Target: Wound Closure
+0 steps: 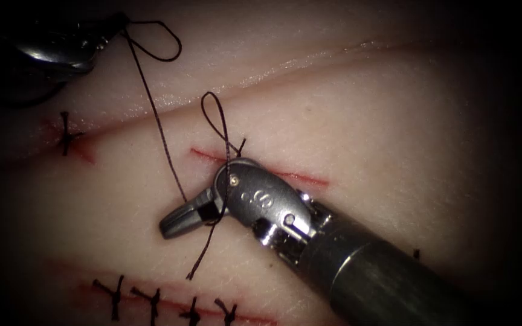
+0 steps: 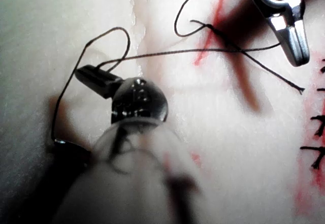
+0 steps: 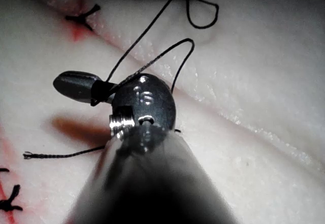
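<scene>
We see right tool, fingers closed, thread looped around them, at 7 o'clock of cut. Left tool, at 10 o'clock, clamps thread. Needle unseen. We advise even, gentle tension on tissue.

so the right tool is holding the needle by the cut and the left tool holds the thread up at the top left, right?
Not quite: the right tool is looped by the thread, not holding the needle, beside the cut; the endoscope view shows thread crossing its shut jaws. The left tool does hold the thread at top left.
</scene>
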You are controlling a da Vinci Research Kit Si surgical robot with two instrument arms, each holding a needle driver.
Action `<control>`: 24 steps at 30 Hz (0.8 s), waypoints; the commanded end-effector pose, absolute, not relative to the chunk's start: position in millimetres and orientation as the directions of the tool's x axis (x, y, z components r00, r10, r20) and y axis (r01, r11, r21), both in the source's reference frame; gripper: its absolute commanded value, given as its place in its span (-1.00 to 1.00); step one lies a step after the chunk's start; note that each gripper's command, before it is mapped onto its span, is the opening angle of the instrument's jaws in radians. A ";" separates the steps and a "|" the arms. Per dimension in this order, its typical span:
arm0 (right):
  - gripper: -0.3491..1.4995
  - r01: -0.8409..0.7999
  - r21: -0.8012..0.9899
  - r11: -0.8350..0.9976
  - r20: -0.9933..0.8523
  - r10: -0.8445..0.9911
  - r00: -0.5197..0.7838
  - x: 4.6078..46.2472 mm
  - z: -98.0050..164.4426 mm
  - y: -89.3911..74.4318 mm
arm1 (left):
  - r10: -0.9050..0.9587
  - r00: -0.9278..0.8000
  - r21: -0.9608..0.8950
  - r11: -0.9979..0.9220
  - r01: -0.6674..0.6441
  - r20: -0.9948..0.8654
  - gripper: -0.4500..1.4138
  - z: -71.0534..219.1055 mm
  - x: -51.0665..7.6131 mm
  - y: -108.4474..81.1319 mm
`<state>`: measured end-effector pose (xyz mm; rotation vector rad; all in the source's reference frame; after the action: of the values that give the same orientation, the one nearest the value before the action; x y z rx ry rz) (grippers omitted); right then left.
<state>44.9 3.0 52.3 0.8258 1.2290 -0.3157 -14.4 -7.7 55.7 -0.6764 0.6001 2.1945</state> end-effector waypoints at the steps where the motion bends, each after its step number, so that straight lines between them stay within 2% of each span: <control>1: -0.82 0.650 0.376 0.660 -0.917 0.167 0.362 46.0 53.3 2.6 | 0.517 -0.579 0.205 -0.609 -0.766 -0.631 -1.00 56.0 -14.5 -8.4; 3: -0.58 0.668 0.369 0.646 -0.915 0.126 0.384 46.4 53.6 2.2 | 0.515 -0.578 0.207 -0.607 -0.767 -0.632 -1.00 55.1 -14.5 -8.3; 4: -0.29 0.676 0.371 0.637 -0.910 0.103 0.402 46.7 53.8 1.9 | 0.516 -0.576 0.207 -0.604 -0.769 -0.635 -1.00 54.8 -14.5 -8.3; 6: 0.09 0.697 0.359 0.621 -0.903 0.044 0.427 47.4 54.2 1.1 | 0.514 -0.577 0.212 -0.602 -0.770 -0.635 -1.00 54.1 -14.6 -8.5; 7: 0.09 0.697 0.359 0.621 -0.903 0.044 0.427 47.4 54.2 1.1 | 0.514 -0.577 0.212 -0.602 -0.770 -0.635 -1.00 54.1 -14.6 -8.5; 8: 0.24 0.706 0.351 0.615 -0.902 0.018 0.432 47.6 54.3 0.8 | 0.511 -0.581 0.216 -0.605 -0.767 -0.633 -1.00 54.0 -14.7 -8.6; 13: 0.55 0.755 0.316 0.574 -0.889 -0.099 0.447 48.7 54.7 0.2 | 0.510 -0.583 0.222 -0.602 -0.767 -0.633 -1.00 54.0 -14.5 -9.2; 20: 0.56 0.802 0.299 0.517 -0.866 -0.206 0.456 48.7 55.3 -0.8 | 0.504 -0.585 0.226 -0.603 -0.765 -0.636 -1.00 54.1 -14.1 -9.9; 24: 0.49 0.831 0.290 0.475 -0.841 -0.288 0.458 48.5 56.5 -1.6 | 0.501 -0.586 0.225 -0.606 -0.763 -0.637 -1.00 53.9 -13.5 -10.2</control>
<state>47.7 -1.4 55.9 0.7855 0.8006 -0.7875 -13.3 -9.5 53.2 -0.6840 0.6353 2.1948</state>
